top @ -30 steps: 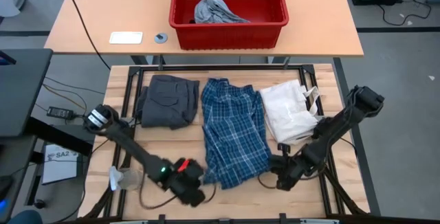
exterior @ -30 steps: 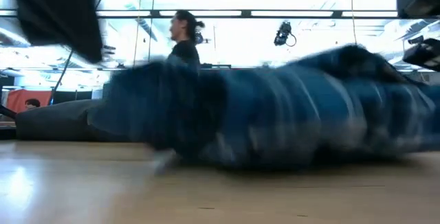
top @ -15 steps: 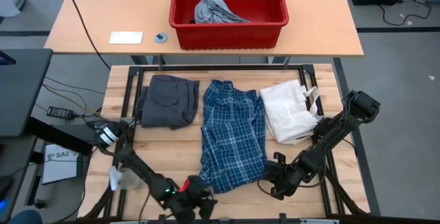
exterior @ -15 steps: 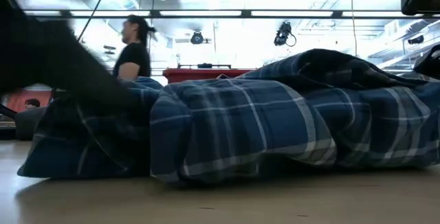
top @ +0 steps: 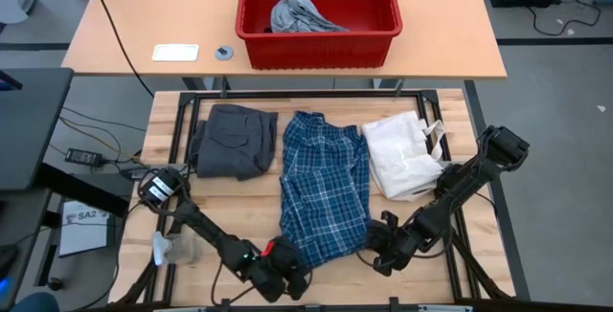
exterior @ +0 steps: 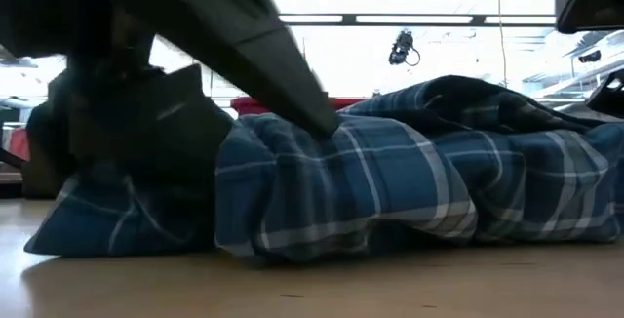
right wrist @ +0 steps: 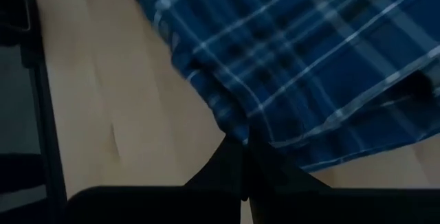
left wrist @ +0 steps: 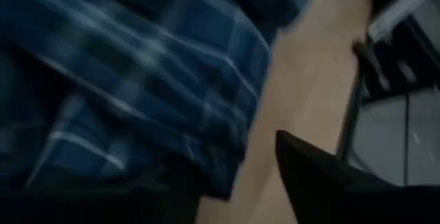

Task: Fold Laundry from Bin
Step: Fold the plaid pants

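Note:
The blue-and-white plaid shirt [top: 324, 192] lies folded lengthwise in the middle of the wooden table [top: 230, 211]. My left gripper [top: 287, 274] is at the shirt's near left corner, open, its fingers apart around that corner. My right gripper [top: 378, 245] is shut at the near right hem. Dark grey shorts [top: 233, 140] lie folded at the far left. A light grey piece [top: 299, 12] lies in the red bin [top: 318, 44] on the table behind. My left gripper comes at the shirt low and slanting from the table's near left. One finger [exterior: 292, 74] slants down onto the top of the near left fold [exterior: 336, 138]. The other [left wrist: 323, 183] stands over bare wood beside the hem. My right gripper's shut fingertips [right wrist: 244, 162] meet the shirt's near right hem [right wrist: 237, 136], slanting down from the near right. Whether any cloth sits between them I cannot tell. The shirt lies in thick, raised folds on the table.
A white fabric bag with cords [top: 402, 157] lies to the right of the shirt. A white card [top: 175, 53] and a small round thing [top: 224, 53] sit on the back table left of the bin. A clear object [top: 172, 248] hangs at the table's left edge.
My left gripper has sunk and gone toward the table's right edge, up to the shirt's near left corner. The shirt's near end, a moving blur one second ago, now lies still on the table.

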